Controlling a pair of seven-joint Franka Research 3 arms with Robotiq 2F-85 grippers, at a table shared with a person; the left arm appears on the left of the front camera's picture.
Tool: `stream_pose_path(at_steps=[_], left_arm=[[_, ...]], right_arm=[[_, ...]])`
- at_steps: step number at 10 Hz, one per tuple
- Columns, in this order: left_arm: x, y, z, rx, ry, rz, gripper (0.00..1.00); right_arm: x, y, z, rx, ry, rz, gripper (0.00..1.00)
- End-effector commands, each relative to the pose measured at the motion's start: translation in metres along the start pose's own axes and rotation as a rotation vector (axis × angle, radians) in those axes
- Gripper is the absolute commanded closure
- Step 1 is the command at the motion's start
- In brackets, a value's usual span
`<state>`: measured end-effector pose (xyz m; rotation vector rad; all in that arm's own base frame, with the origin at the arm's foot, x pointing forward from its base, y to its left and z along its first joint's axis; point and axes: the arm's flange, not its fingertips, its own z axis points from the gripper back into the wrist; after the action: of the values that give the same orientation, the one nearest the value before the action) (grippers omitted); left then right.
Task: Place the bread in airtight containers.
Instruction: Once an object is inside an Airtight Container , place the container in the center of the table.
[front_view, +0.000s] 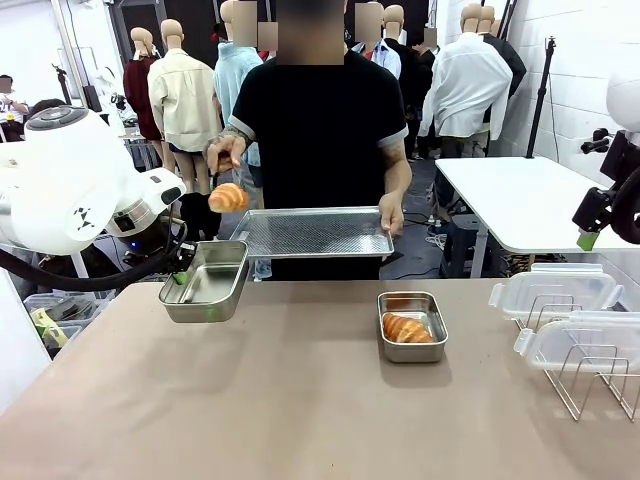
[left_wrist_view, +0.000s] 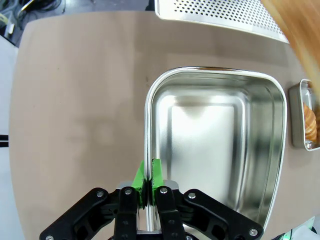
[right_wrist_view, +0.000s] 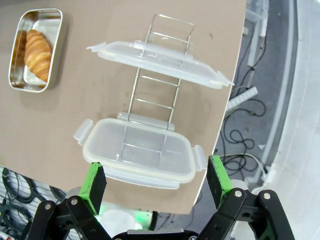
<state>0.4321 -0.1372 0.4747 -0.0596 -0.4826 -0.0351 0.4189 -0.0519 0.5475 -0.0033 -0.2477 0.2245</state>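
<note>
My left fingers (left_wrist_view: 152, 176) are pinched shut on the near rim of the empty pan (left_wrist_view: 215, 150), one pad inside the wall and one outside. The pan is thin, shiny, hard steel with rounded corners. I judge it light but slick, so gripped by one edge it will want to swing; in the front view it hangs slightly tilted.

Beyond these fingers and a little to their right, a person's hand (front_view: 226, 152) holds a croissant (front_view: 228, 197) above the pan's far corner, while the other hand (front_view: 392, 215) steadies a perforated tray (front_view: 315, 232). The croissant is golden, ridged and crescent-shaped. I judge it very light, flaky and easily crushed, best taken across its thick middle with a gentle squeeze.

Further right, well apart from both pairs of fingers, the second pan (front_view: 410, 303) sits on the table (front_view: 280, 400) with the other croissant (front_view: 405, 328) lying inside.

My right fingers (front_view: 588, 239) are spread wide and hold nothing. Straight ahead of them two clear lids (right_wrist_view: 140, 150) with white rims and snap tabs rest on a wire rack (right_wrist_view: 145, 120). They look smooth and springy, best gripped along a long edge.
</note>
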Motion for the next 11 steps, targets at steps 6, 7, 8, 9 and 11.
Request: stream_pose_path(at_steps=[6, 7, 8, 9, 11], left_arm=[[0.0010, 0.0018, 0.0030, -0.001, -0.010, -0.005, 1.00], [0.0010, 0.0018, 0.0030, -0.001, -0.010, -0.005, 1.00], [0.0010, 0.0018, 0.0030, -0.001, -0.010, -0.005, 1.00], [0.0010, 0.0018, 0.0030, -0.001, -0.010, -0.005, 1.00], [0.0010, 0.0018, 0.0030, -0.001, -0.010, -0.005, 1.00]], right_arm=[[0.0012, 0.0005, 0.0017, -0.007, 0.016, -0.006, 0.00], [0.0012, 0.0005, 0.0017, -0.007, 0.016, -0.006, 0.00], [0.0012, 0.0005, 0.0017, -0.007, 0.016, -0.006, 0.00], [0.0012, 0.0005, 0.0017, -0.007, 0.016, -0.006, 0.00], [0.0012, 0.0005, 0.0017, -0.007, 0.016, -0.006, 0.00]])
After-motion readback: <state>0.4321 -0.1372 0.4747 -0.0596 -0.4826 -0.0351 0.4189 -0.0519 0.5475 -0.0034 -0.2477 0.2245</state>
